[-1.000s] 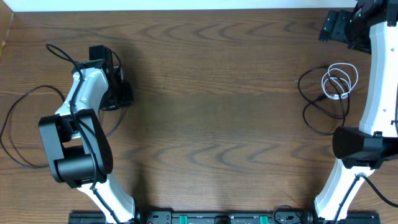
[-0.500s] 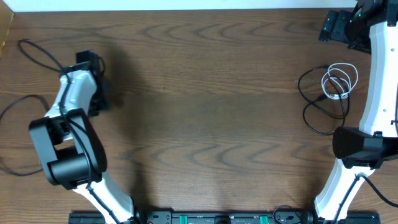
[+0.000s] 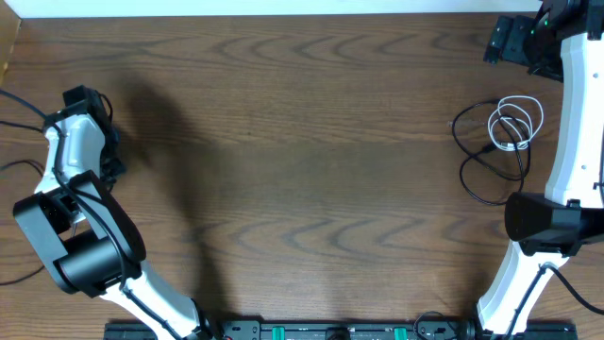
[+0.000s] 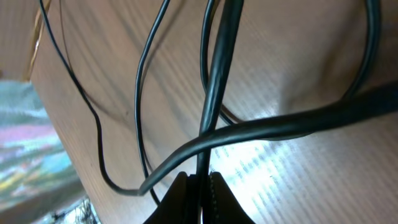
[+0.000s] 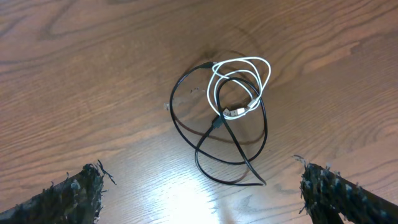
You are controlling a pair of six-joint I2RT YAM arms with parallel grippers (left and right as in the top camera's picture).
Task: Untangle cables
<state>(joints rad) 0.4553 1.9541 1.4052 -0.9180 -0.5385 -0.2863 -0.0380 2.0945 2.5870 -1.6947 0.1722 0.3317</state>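
My left tool (image 4: 199, 190) clamps a black cable (image 4: 217, 87) near the frame's left edge, my right tool (image 5: 202, 182) gapes empty; pulling outward could drag the cable off the worktop (image 3: 311, 189).

we look down on a brown wooden table (image 3: 311, 142). the left arm (image 3: 75, 156) bends in at the far left edge. its left gripper (image 3: 80, 100) is a dark shape there, and we cannot make out how its jaws stand. thin strands of a loose black cable (image 3: 21, 104) run off the left edge beside it. the right arm (image 3: 580, 123) stands along the right edge, with the right gripper (image 3: 510, 42) in the far right corner. just beside that arm we find a white cable (image 3: 510, 127) coiled in small loops over a looped black cable (image 3: 455, 127), well apart from the left strands.
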